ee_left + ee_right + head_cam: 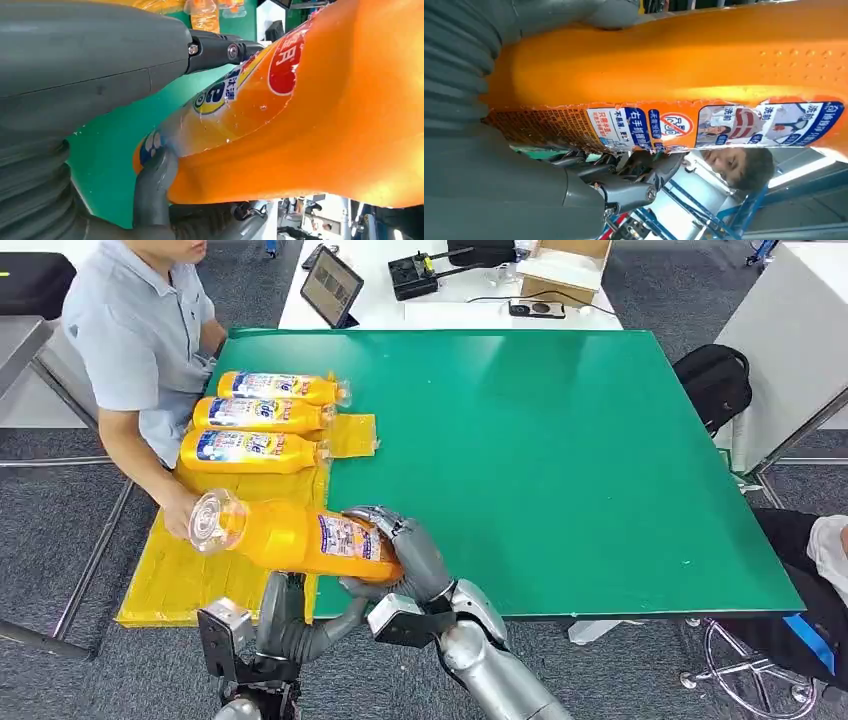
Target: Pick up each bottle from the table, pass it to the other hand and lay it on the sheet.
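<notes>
Right hand wraps the orange bottle [325,140], thumb [152,190] pressed on its label end. Green table [110,150] behind. More orange bottles [202,12] lie beyond.

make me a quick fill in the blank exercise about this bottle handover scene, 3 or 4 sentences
1. The number of bottles already lying on the yellow sheet is ____.
2. The orange bottle is gripped by the right hand and rests on the ____ hand.
3. The table has a ____ top.
4. The person sits on the robot's ____ side.

Missing words: three; left; green; left
</notes>
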Motion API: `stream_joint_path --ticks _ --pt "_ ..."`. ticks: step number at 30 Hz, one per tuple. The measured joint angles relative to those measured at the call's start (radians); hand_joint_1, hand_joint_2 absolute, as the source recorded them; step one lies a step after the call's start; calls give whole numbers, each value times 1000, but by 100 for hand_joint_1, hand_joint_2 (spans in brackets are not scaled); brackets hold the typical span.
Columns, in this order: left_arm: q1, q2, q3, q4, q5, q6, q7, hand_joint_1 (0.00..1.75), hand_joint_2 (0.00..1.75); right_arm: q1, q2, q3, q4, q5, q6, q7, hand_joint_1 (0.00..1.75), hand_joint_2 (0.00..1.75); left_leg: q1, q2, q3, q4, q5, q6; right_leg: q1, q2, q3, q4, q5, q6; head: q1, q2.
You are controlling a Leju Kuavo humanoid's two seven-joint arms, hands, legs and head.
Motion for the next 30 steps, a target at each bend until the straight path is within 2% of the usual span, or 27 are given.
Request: stream_joint_path --ticks 12,22,30 --pt "0 3 2 0 103 -34 7 0 175 -37 16 33 79 -5 -7 -25 175 175 0 0 0 0 0 0 0 0 0 0 0 0 0 0" --pt "-13 -5 27 -10 312 -165 27 0 175 -38 26 93 130 -27 -7 -44 175 175 0 0 0 0 0 0 0 0 -1 0 0 0 0 0" --pt "-21 -6 42 -2 352 -170 49 0 175 -42 33 120 156 -24 -13 -48 175 175 0 2 0 0 0 0 0 1 -1 0 0 0 0 0"
